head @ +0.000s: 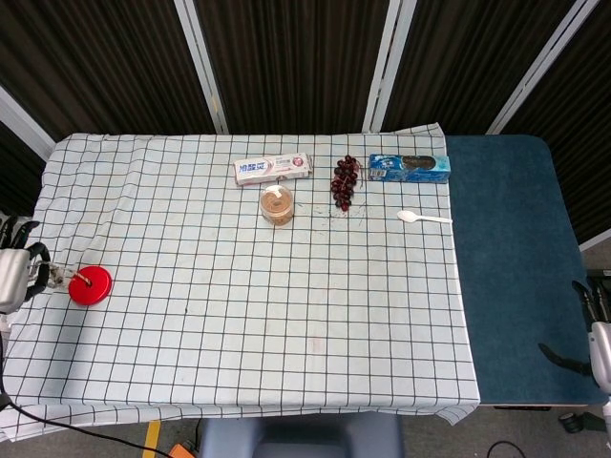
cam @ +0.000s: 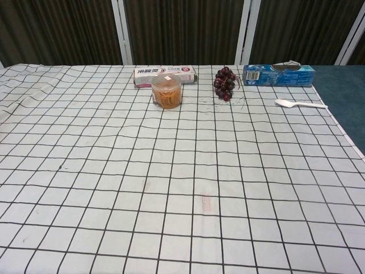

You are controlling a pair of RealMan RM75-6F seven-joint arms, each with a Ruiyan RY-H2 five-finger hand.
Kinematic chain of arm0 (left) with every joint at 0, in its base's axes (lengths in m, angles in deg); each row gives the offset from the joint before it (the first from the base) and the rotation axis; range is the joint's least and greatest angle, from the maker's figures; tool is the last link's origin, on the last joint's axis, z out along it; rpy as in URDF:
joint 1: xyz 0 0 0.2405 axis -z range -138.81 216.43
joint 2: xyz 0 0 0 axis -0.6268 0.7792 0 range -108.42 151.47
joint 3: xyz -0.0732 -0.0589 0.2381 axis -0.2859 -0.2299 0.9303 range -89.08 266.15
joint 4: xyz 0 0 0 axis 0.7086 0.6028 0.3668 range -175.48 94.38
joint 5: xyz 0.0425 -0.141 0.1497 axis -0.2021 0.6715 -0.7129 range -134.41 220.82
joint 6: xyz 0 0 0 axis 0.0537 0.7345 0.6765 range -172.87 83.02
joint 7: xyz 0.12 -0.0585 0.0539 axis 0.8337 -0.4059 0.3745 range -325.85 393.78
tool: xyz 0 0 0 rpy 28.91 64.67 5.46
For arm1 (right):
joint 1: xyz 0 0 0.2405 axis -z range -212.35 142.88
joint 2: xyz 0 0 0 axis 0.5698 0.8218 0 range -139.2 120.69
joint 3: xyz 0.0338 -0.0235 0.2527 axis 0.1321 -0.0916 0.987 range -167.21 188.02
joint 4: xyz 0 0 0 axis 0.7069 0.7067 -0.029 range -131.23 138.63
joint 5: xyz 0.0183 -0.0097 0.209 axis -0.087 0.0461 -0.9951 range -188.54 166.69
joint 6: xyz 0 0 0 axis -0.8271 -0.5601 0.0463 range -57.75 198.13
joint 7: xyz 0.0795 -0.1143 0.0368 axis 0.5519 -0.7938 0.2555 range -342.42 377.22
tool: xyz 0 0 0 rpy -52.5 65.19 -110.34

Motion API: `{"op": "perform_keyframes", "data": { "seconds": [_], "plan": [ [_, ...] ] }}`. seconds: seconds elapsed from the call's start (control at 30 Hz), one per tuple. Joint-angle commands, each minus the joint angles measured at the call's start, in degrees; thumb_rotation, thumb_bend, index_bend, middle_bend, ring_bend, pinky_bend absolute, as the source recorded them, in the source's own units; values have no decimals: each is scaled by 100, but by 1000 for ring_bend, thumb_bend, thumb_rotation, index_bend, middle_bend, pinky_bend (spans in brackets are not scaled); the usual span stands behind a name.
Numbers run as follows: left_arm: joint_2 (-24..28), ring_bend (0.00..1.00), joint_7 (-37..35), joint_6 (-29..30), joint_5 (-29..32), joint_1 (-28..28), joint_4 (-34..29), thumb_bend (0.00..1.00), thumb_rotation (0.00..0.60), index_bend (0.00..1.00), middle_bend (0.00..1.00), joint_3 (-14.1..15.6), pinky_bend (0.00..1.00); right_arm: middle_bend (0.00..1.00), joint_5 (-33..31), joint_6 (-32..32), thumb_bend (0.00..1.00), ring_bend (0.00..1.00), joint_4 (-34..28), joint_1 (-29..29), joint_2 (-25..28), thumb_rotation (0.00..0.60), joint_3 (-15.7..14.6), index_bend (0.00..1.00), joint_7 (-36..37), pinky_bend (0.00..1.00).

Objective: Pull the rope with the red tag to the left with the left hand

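Rope (head: 57, 278) pinched in my left hand (head: 13, 277), fingers curled, just left of red tag (head: 90, 285), right hand (head: 598, 329) unreadable.

You face a worktop (head: 506, 286) with bare blue surface at right, a checked cloth (head: 286, 315) over the rest, and dark curtains (head: 286, 57) with pale posts behind.

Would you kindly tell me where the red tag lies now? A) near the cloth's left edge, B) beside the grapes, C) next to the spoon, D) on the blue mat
A: in the head view the red tag sits by the cloth's left edge, beside the left hand.
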Motion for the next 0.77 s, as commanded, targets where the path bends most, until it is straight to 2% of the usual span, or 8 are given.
{"op": "perform_keyframes", "data": {
  "seconds": [0.03,0.27,0.37,0.47,0.6,0.77],
  "plan": [
    [480,0,-6,-900,365,183,-591,293,600,0,0,149,0,0,-16,-7,267,0,0,11,14,540,1,0,5,0],
    [781,0,-238,-819,251,66,-688,272,600,0,0,122,0,0,-15,1,268,0,5,9,-10,541,-7,0,18,0],
    [878,0,-419,-595,75,-71,-794,268,600,0,0,125,0,0,16,-1,268,0,1,5,-40,540,-23,0,0,0],
    [835,0,-612,13,-341,-363,-884,303,600,0,0,183,0,0,33,-20,268,0,-13,15,-51,540,-33,0,3,0],
    [491,0,-955,1002,-998,-914,-791,340,600,0,0,397,0,0,50,-57,267,0,-63,46,-55,540,-54,0,18,0],
    [42,0,-1256,1583,-1382,-1357,-312,341,600,0,0,610,0,0,95,-35,268,0,-80,35,-115,541,-95,0,-57,0]
  ]
}}
